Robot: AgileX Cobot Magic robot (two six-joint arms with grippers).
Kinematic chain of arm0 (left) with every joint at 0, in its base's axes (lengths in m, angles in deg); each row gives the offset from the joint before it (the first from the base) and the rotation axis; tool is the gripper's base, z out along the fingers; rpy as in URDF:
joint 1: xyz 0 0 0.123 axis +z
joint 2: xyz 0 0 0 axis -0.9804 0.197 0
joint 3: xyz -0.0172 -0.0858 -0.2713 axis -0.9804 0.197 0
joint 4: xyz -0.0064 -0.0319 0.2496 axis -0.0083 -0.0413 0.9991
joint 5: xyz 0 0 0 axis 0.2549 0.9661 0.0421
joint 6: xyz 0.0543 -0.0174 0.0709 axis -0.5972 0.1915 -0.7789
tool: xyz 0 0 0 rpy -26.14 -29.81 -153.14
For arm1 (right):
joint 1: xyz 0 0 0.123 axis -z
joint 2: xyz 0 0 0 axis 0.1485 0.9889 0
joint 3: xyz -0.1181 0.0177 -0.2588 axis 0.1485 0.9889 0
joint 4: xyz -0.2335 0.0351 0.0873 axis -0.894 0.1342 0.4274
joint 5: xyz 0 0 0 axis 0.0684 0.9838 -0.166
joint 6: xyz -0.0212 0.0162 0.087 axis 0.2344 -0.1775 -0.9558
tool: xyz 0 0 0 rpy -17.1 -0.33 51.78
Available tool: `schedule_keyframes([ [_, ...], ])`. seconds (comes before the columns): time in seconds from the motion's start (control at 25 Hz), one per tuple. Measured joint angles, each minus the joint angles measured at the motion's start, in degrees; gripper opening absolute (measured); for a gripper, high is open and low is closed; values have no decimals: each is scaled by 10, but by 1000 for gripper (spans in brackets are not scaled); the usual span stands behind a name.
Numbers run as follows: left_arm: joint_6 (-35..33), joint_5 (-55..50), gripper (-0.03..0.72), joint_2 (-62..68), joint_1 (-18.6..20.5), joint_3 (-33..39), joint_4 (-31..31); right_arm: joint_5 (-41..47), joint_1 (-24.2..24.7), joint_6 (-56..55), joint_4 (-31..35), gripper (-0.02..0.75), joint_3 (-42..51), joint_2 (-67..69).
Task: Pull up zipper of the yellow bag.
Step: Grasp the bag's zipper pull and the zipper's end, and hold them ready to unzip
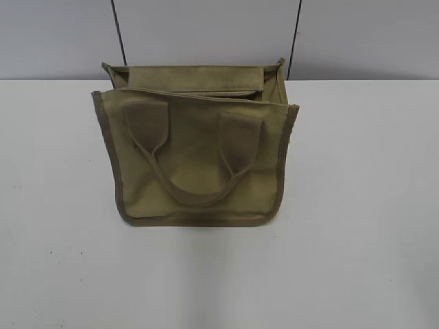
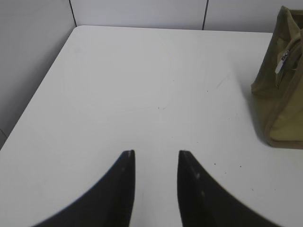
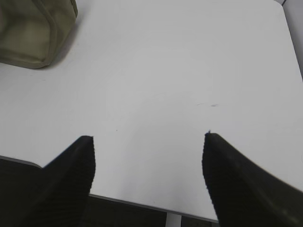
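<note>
No legible text or markings

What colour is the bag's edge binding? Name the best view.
Darker brownish-olive binding against the khaki yellow bag; clearest in the exterior view.

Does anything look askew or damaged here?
Nothing stands out. The bag stands alone on the table, its top gaping, with no visible damage or spill. Both hands, left and right, hang open and empty, clear of it.
</note>
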Motion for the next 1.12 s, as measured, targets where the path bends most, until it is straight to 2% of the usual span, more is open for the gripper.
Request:
schedule_keyframes([
  [0.8,0,0,235,0,0,0,-2,0,0,0,0,543,0,0],
  [0.88,0,4,273,0,0,-2,-2,0,0,0,0,543,0,0],
  [0.96,0,37,346,0,0,-10,-2,0,0,0,0,543,0,0],
  [1.04,0,101,432,0,0,-12,-2,0,0,0,0,543,0,0],
  [1.12,0,188,479,10,0,-7,-1,0,0,0,0,543,0,0],
])
